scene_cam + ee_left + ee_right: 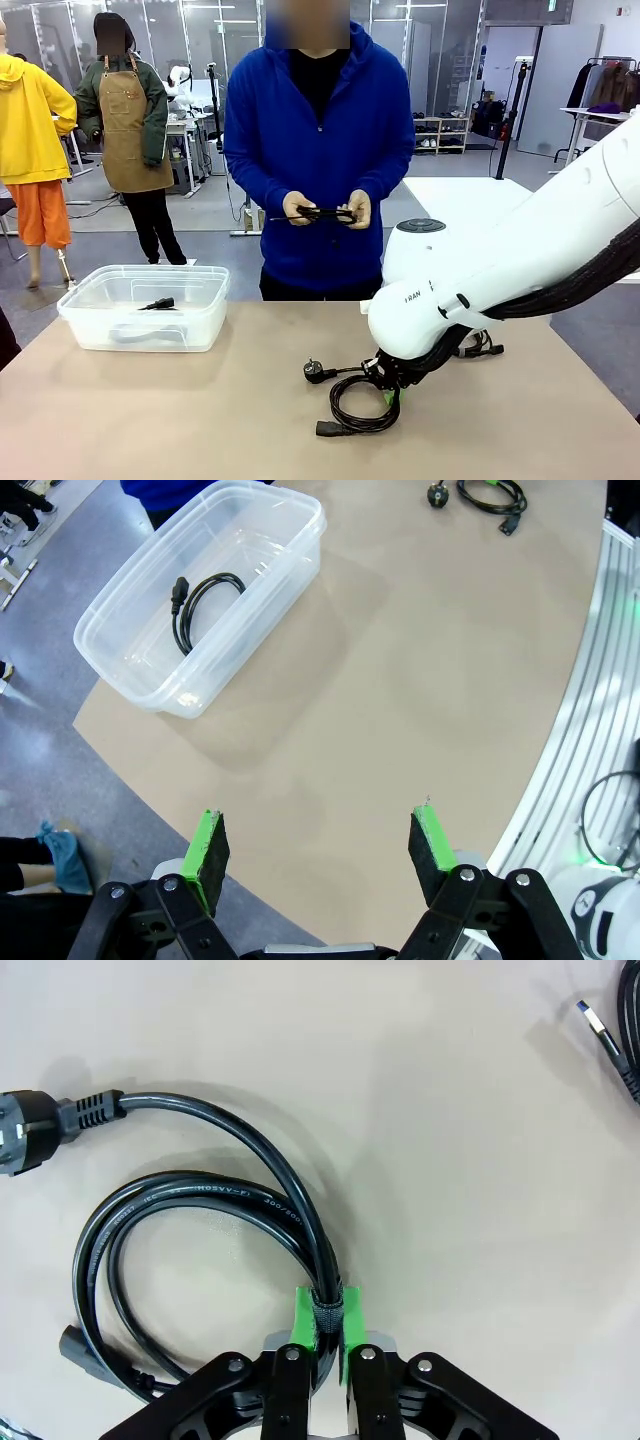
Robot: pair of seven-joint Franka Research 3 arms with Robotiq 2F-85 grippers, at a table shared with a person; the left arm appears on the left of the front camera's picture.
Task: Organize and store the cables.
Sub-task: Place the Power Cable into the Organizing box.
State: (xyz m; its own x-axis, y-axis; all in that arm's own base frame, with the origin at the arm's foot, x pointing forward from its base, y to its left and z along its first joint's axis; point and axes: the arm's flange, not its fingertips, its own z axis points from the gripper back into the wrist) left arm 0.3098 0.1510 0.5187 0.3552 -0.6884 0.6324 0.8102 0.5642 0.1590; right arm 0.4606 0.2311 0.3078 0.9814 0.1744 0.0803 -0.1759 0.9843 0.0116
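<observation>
My right gripper (328,1310) is pressed together on the black power cable (200,1195). The green pads (306,1312) pinch it where a dark strap (327,1307) binds the loops. From that pinch the coil curves away ahead of my fingers and off to the left of the wrist view, lying flat on the tan table (180,420). One end runs out to a chunky round plug (25,1130), which rests on the table apart from the loops. The smaller connector (80,1345) lies at the coil's near edge, beside my finger linkage. In the front view the coil sits right under my right wrist, near the middle of the table.

My left gripper (318,845) is spread wide with nothing between its pads, above the table's near edge. Well ahead of it stands a clear plastic bin (300,555) with a coiled black cable (205,595) lying on its floor.

Across the table, a person holds a thin black cable (322,213) between both hands (297,208), well apart from both my grippers. A flat metal connector (597,1028) of another cable lies far off to one side of my right gripper.
</observation>
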